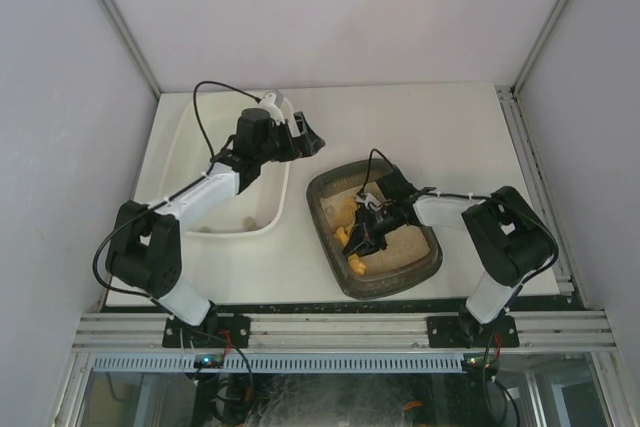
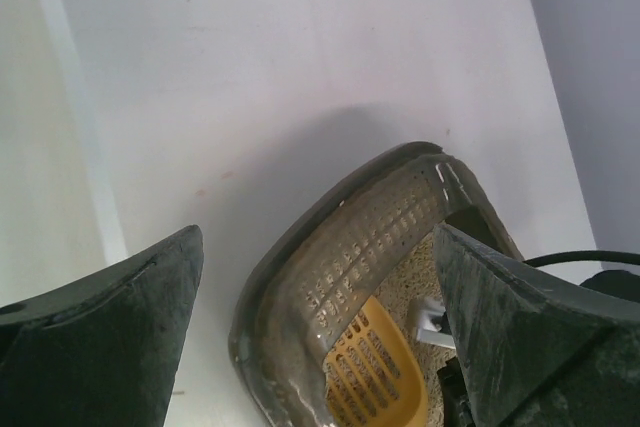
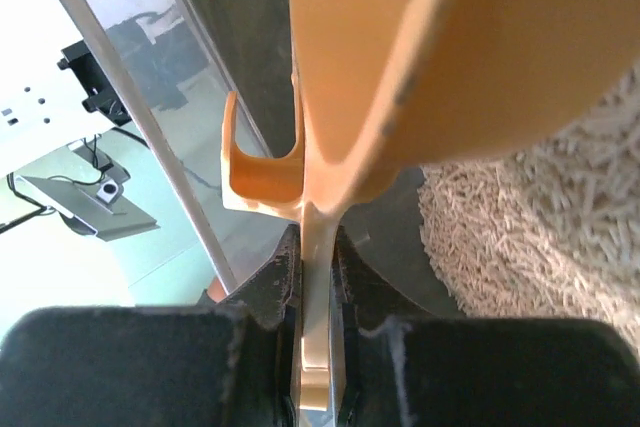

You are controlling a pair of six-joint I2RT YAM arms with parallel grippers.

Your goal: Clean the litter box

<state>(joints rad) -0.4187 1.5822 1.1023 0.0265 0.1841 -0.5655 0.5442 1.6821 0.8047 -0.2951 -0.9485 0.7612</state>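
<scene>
The dark grey-brown litter box (image 1: 425,265) with beige litter sits at right of centre on the table. Its rim (image 2: 330,267) fills the lower left wrist view. My right gripper (image 1: 368,230) is inside the box, shut on the handle of a yellow slotted scoop (image 1: 352,239). In the right wrist view the handle (image 3: 318,277) is clamped between the fingers and the scoop's bowl (image 3: 450,37) hangs over the litter (image 3: 530,217). The scoop also shows in the left wrist view (image 2: 375,367). My left gripper (image 1: 308,137) is open and empty, above the table beyond the box's far left corner.
A larger cream-white tub (image 1: 185,152) stands at the left, under my left arm, with a few small bits at its near end. An aluminium rail (image 1: 340,327) runs along the near table edge. Enclosure walls close in the back and sides.
</scene>
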